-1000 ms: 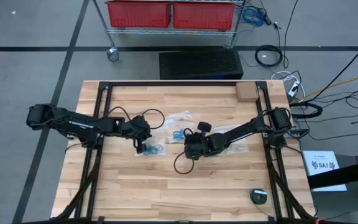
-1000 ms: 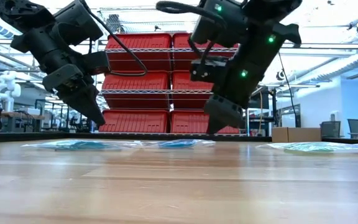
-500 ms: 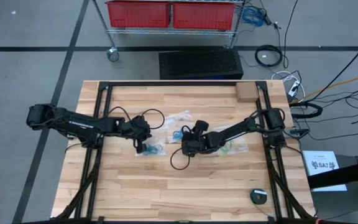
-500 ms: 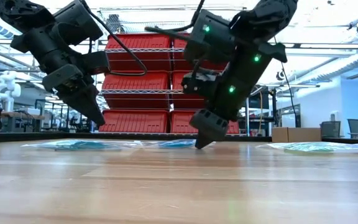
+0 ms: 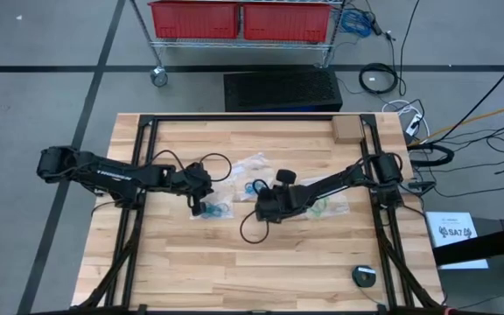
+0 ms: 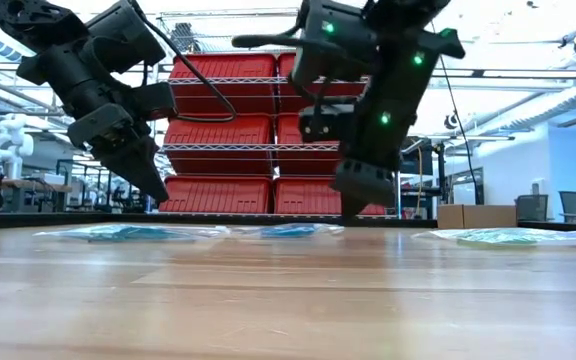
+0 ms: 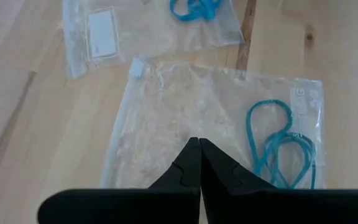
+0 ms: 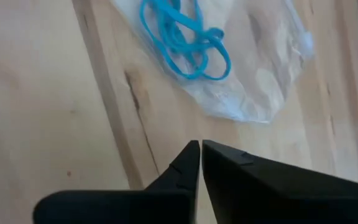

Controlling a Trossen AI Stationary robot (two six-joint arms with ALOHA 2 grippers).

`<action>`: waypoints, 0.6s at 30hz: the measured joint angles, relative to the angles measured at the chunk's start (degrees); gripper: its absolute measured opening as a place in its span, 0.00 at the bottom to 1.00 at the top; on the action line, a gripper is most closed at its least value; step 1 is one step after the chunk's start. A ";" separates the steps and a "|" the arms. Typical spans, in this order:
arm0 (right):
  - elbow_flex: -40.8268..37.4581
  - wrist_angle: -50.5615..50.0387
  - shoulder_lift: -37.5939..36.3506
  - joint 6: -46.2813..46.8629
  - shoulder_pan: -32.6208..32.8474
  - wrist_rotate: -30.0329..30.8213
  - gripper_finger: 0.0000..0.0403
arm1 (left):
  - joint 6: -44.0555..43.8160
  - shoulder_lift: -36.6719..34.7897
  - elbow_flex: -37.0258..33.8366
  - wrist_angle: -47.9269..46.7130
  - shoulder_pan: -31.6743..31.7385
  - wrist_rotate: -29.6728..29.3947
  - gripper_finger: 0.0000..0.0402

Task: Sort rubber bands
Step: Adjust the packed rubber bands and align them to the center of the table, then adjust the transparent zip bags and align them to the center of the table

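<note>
On a wooden tabletop [image 5: 252, 262], 2 dark robot arms work over 3 clear plastic bags clustered at its middle, with the sorting of the rubber bands apparently well advanced, since every band that shows already lies inside a bag.

The left arm reaches in from the tabletop's left edge, its left gripper [image 7: 198, 144] poised above the left bag [image 7: 166, 112]. Its fingers are pressed fully together and carry nothing. Inside that bag, teal rubber bands [image 7: 278, 146] lie looped together near one end.

The right arm stretches in from the right edge, its right gripper [image 8: 201, 146] hovering over bare wood just beside the middle bag [image 8: 260, 68]. Its fingers also meet tip to tip, and no band is seen between them. That bag holds a tangle of blue rubber bands [image 8: 185, 37].

A third bag [image 5: 326, 207], partly under the right arm, shows a greenish tint consistent with green bands, though its contents are too small to make out from above.

No loose band can be picked out on the open wood in any view, though loops this thin could easily escape notice in the overhead picture. Judging by this, the 3 colours look separated into their own bags, and what is left is at most a stray band or 2 and pulling both arms back. A small cardboard box [image 5: 346, 130] sits at the far right corner and a round dark object [image 5: 365, 276] near the front right, both well apart from the bags.
</note>
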 joint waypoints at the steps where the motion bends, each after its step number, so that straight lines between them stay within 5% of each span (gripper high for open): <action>1: 0.94 -1.38 0.00 0.14 -0.01 -1.32 0.03 | 0.00 0.00 0.00 0.00 0.00 0.00 0.00; 7: 1.04 1.91 -0.04 -2.52 -0.26 -3.12 0.02 | 0.00 0.00 0.00 0.14 0.00 -0.02 0.00; 18: -5.76 15.20 -0.04 -5.70 -1.76 -0.01 0.40 | 0.00 0.00 0.00 0.16 0.00 -0.02 0.00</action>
